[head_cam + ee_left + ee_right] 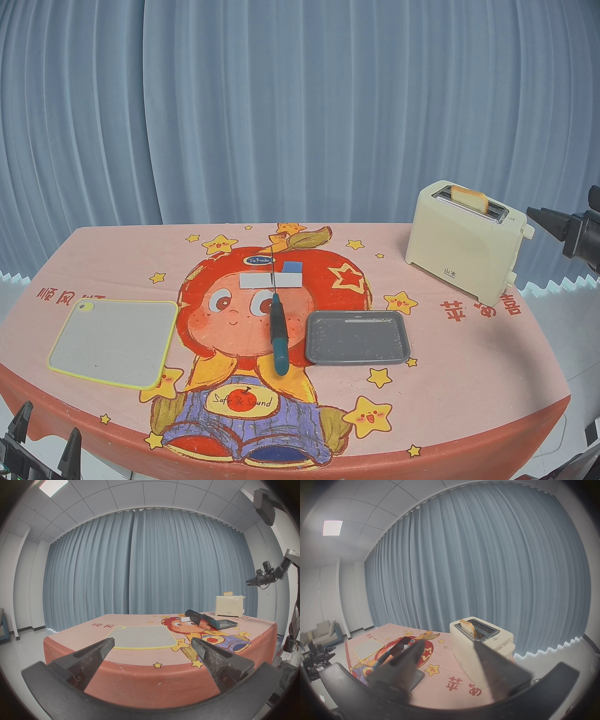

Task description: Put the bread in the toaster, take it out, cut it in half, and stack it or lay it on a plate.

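A slice of bread [469,198] sticks up from the near slot of the cream toaster [465,240] at the table's right back; it also shows as bread [468,627] in the toaster [481,650]. My right gripper [545,220] hovers open, off the table's right edge, level with the toaster's top and a short way from it. A knife with a teal handle [279,337] lies mid-table on a small rack. The grey plate [357,337] sits just right of it, the cutting board [114,340] at left. My left gripper [151,658] hangs open in front of the table's front left edge.
The table carries a pink cartoon cloth [437,400]. A blue curtain [300,106] closes off the back. Bare cloth lies between the plate and the toaster and along the front edge.
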{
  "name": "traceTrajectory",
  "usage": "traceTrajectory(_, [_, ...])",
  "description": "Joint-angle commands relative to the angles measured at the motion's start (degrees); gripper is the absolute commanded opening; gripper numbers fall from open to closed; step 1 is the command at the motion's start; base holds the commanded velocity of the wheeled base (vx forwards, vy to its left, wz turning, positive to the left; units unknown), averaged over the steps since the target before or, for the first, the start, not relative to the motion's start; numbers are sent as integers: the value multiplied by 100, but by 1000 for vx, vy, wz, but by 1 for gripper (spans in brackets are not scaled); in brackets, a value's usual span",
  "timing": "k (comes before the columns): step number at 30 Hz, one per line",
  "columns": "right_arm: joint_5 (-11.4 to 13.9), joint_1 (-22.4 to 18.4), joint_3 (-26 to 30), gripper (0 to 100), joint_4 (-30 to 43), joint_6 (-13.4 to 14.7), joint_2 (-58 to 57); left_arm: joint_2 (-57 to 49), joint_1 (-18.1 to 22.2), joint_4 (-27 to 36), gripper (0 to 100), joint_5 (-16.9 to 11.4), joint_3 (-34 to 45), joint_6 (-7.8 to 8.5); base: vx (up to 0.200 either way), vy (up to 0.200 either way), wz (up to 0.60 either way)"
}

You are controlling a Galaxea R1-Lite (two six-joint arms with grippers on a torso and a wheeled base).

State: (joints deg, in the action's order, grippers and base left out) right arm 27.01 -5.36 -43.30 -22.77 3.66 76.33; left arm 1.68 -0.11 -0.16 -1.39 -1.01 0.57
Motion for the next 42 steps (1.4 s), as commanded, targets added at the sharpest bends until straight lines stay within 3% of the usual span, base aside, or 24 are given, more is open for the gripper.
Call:
traceTrajectory(1, [-3, -9, 164, 0, -8, 3, -276, -1, 2, -2, 100, -2, 101, -5, 0, 0, 0])
traceTrajectory(5, [-65, -26, 173, 0, -34, 12, -285, -1, 2, -2, 100, -2, 101, 4, 0, 0, 0])
traceTrajectory(10, [-733, -61, 287, 0, -61, 21, -364, -1, 2, -2, 100, -2, 101, -5, 0, 0, 0])
traceTrajectory(12, [-856, -202, 445, 0, -52, 39, -505, -1, 2, -2, 100, -2, 101, 4, 0, 0, 0])
traceTrajectory(16, [-768, -360, 727, 0, -113, 285, -566, 8, 2, -2, 100, -2, 101, -5, 0, 0, 0])
traceTrajectory(25, [-750, 176, 1061, 0, -26, 337, -592, 8, 2, -2, 100, -2, 101, 4, 0, 0, 0])
traceTrajectory(42, [-689, 176, 1685, 0, -105, 381, -179, 8, 2, -2, 100, -2, 101, -5, 0, 0, 0])
